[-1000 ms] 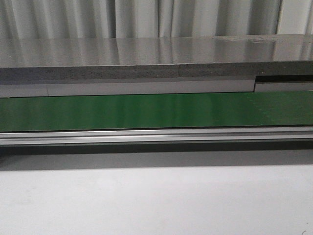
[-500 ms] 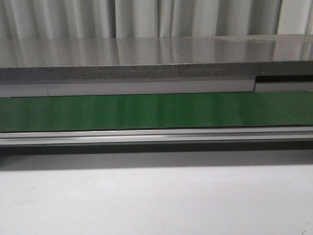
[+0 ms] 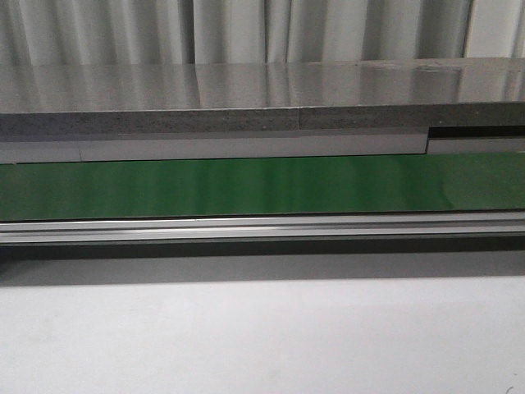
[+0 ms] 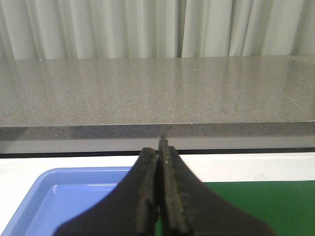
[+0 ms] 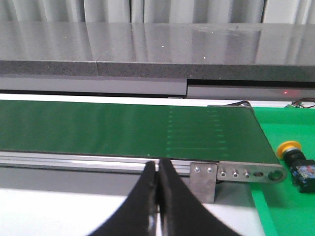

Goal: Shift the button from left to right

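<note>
- We find the button (image 5: 295, 164) only in the right wrist view, lying on its side on a bright green mat (image 5: 290, 206) just past the end of the conveyor, its cap pointing towards the belt's end roller.
- Its cap is round and yellow-orange; the body behind it is black and blocky, with a bluish and red mark on the far end (too small to read).
- It sits off the belt, apart from the metal end bracket (image 5: 246, 173), which we judge to be where parts drop or are parked once carried along.
- The green conveyor belt (image 3: 246, 187) runs across the front view with nothing on it; the button does not show there.
- Our right claw (image 5: 158, 196) has its fingers pressed together on nothing, poised over the near rail of the conveyor and well apart from the button.
- Our left claw (image 4: 158, 191) is likewise pressed together and empty, hanging above the edge of a blue tray (image 4: 74, 201) beside the belt's other end.
- Whether the button already counts as moved we cannot say for sure; it lies on the right wrist's side, so we judge the move may be largely done.
- Behind everything runs a grey speckled tabletop (image 4: 147, 93) with pale curtains (image 4: 98, 27) beyond.
</note>
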